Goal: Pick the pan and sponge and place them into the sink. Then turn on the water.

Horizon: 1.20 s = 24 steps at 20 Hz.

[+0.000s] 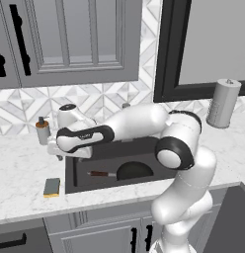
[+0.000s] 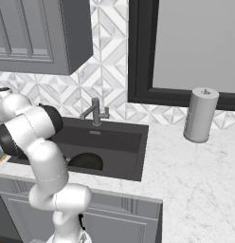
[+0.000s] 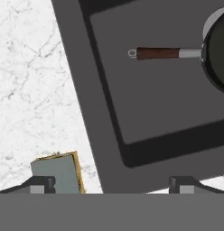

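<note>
White marble table (image 1: 20, 173) at far left of the left base view, carrying a soap dispenser (image 1: 43, 130) near the wall and the yellow, green-topped sponge (image 1: 52, 187) near the front edge, just beside the left rim of the sink (image 1: 70, 180) but apart from it. Next to the right, hand (image 1: 54, 149) hanging above the sink's left rim, pointing down, tips spread wide in the hand view (image 3: 111, 182) with nothing between them. Inside the dark grey basin, black pan (image 1: 135, 171) lying flat on the bottom, reddish-brown handle (image 1: 101, 174) pointing left. Further right, white arm (image 1: 181, 163) arching over the basin and hiding its right part. At far right, paper towel roll (image 1: 224, 103) upright on the table near the dark-framed window (image 1: 166, 59). From the right base view, grey angular faucet (image 2: 94, 111) behind the sink (image 2: 138, 156), pan (image 2: 86, 162) partly hidden by the arm. In the hand view, sponge (image 3: 57, 172) low at left on marble, pan (image 3: 217, 52) at upper right.
</note>
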Motion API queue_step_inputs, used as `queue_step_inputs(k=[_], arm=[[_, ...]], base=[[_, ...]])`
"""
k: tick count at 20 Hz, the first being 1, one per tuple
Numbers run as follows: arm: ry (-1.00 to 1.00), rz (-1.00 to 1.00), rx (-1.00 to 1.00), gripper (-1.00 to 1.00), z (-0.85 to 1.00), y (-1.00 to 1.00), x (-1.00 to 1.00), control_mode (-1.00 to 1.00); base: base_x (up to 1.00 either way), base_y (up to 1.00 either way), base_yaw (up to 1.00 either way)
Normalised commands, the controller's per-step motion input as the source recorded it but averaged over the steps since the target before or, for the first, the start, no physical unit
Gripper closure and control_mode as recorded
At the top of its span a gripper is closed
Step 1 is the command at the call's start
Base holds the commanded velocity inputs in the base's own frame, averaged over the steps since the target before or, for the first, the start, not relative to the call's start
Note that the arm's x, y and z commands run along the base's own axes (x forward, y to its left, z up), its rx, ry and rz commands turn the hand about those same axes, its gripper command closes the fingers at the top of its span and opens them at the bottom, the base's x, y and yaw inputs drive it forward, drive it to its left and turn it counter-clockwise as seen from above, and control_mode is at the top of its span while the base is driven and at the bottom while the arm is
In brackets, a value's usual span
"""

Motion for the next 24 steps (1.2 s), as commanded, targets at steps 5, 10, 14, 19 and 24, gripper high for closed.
queue_step_inputs(k=[5,10,14,19,24], arm=[[0.00,0.07,-0.05,-1.00,0.00,0.02,-0.19,-1.00],[0.00,0.03,0.00,-1.00,-0.04,0.21,-0.21,-1.00],[0.00,0.03,0.00,-1.00,-0.13,0.37,-0.21,-1.00],[0.00,0.04,0.00,-1.00,-0.10,0.37,-0.16,-1.00],[0.00,0.03,-0.01,-1.00,-0.20,0.26,-0.03,-1.00]], base=[[0.00,0.00,0.00],[0.00,0.00,0.00],[0.00,0.00,0.00],[0.00,0.00,0.00],[0.00,0.00,0.00]])
